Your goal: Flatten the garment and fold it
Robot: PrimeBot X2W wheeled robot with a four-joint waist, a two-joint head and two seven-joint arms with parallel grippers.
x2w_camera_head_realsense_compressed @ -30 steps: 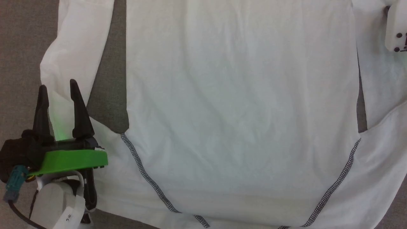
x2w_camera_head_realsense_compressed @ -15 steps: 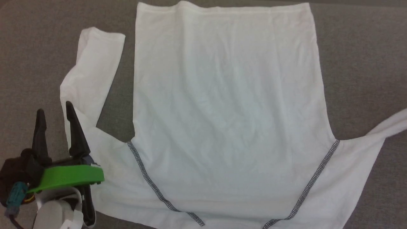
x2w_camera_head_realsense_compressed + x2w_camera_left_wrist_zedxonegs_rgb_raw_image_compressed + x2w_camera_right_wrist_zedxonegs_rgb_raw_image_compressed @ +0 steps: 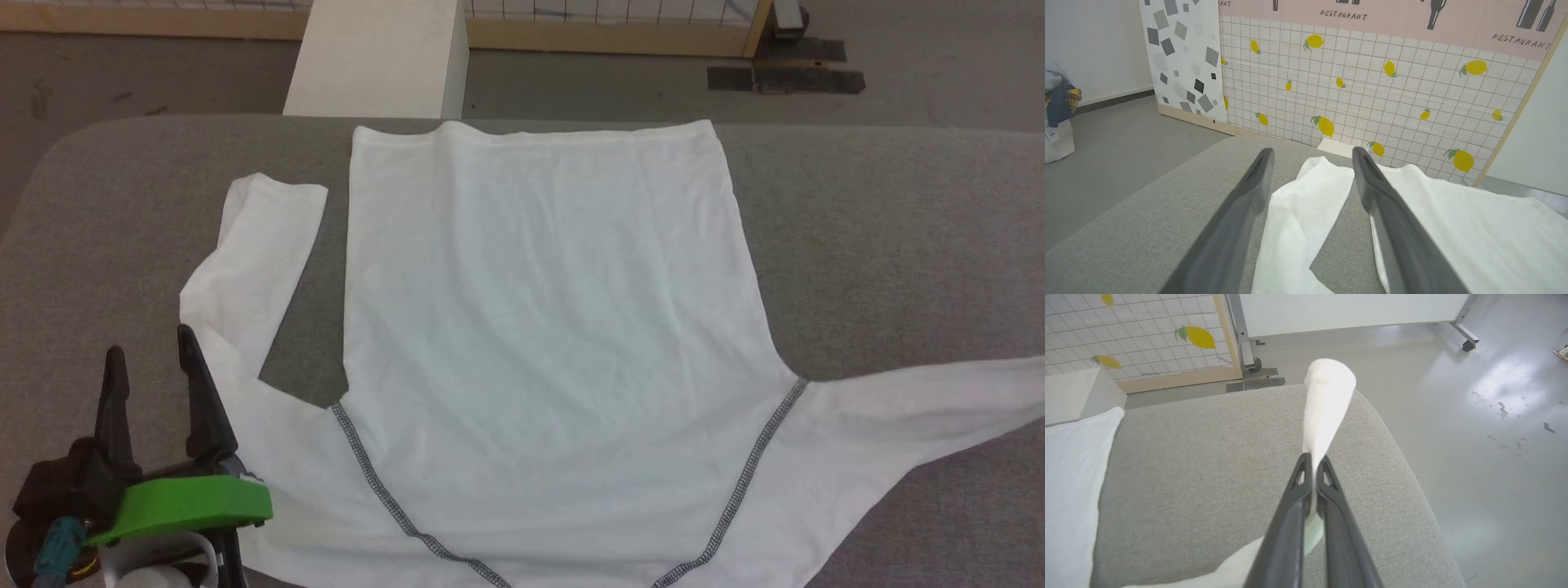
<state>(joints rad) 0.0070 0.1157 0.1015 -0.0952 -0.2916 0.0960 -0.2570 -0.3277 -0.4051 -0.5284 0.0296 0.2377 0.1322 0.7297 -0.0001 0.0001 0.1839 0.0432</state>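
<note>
Your white thin-fabric garment (image 3: 539, 327), with dark grey stitching along its sleeve seams, lies spread flat on the grey fabric-covered bench (image 3: 898, 245). Its hem is at the far edge, close to a rigid white box (image 3: 380, 57) standing beyond it. Your right gripper (image 3: 1314, 456) has its jaws closed on the end of the right sleeve, which pokes out past the tips over the bench's corner. Your left gripper (image 3: 149, 343) sits at the near left, jaws spread wide and empty. In its wrist view the bent left sleeve lies between the fingers.
</note>
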